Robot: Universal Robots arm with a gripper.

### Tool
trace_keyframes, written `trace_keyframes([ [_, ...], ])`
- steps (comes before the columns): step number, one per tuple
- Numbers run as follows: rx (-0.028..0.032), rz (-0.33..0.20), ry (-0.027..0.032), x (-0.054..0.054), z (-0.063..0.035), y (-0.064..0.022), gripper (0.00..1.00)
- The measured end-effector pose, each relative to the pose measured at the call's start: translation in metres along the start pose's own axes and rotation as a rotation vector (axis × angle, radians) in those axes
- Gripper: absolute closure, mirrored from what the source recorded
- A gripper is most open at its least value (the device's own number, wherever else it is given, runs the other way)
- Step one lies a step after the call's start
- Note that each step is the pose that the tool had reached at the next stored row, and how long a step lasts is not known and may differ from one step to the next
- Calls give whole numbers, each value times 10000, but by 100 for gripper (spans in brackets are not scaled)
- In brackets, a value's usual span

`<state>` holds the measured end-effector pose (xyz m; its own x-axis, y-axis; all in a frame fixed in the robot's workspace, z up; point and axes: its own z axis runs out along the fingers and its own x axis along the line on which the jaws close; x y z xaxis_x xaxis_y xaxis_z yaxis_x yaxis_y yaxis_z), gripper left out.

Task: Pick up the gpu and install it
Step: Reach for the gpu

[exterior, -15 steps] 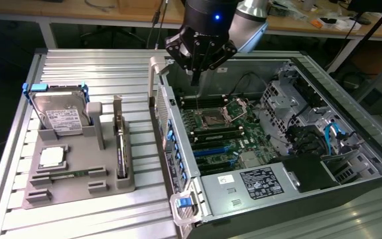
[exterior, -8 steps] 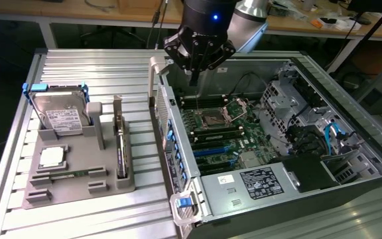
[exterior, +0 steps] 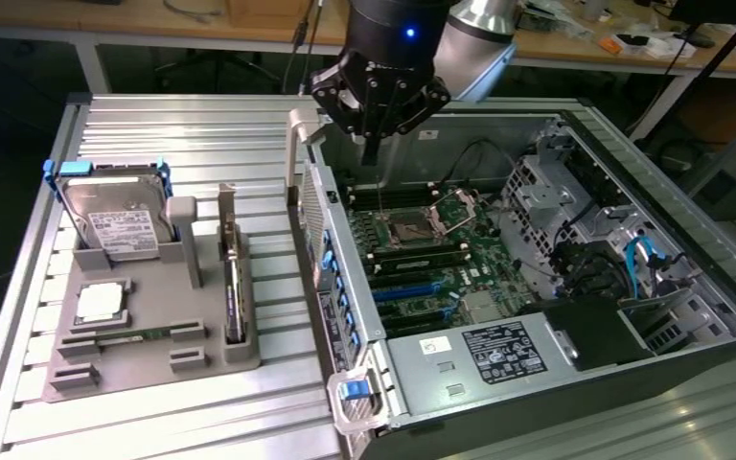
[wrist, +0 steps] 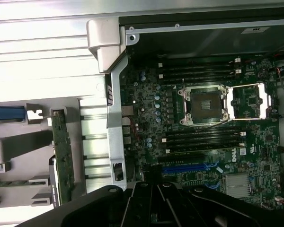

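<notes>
gpu [exterior: 231, 287]: stands on edge in a slot of the grey holder [exterior: 202, 362], on the exterior view's left of the computer case [exterior: 471, 379]. Not lifted, and nothing touches it.
gpu, wrist view: I get it edge-on, a thin green board just outside the case wall. I cannot tell which way the fan side faces.
claw [exterior: 371, 155]: fingers pinched together, empty, pointing straight down.
claw position: hangs over the open case, above the motherboard [exterior: 435, 240], near the wall on the holder's side. Well apart from the gpu.
holder neighbours: hard drive [exterior: 115, 225] with blue rails stands upright, a processor chip [exterior: 100, 302] lies flat, and a narrow memory stick [exterior: 131, 335] lies low in front. None of them is my target.
case: lies on its side on the slatted metal table [exterior: 189, 134], open face up. The blue slots [exterior: 406, 287] are bare, no card seated.
step in hand: my read is approach, before the grasp. The claw is over the case, not over the holder.
progress: very start; neither pick nor install is done.
pick calls for: I judge the claw has to sit above the holder with its fingers spread enough to straddle the thin board. It should be turned to run along the card's long edge, and it should grip the top edge only.
install calls for: the card's bottom edge square to a blue slot, with the metal end toward the case wall.
watch: the hard drive and the holder's uprights stand close beside the card, so there is little side room.
</notes>
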<state>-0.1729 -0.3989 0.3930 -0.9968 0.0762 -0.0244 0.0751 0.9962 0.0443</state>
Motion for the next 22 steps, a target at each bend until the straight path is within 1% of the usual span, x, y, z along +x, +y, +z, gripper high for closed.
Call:
trace_keyframes([
  [5, -1, 0, -1, 26, 0, -2, 89],
  [22, -1, 0, -1, 242, -6, -18, 89],
])
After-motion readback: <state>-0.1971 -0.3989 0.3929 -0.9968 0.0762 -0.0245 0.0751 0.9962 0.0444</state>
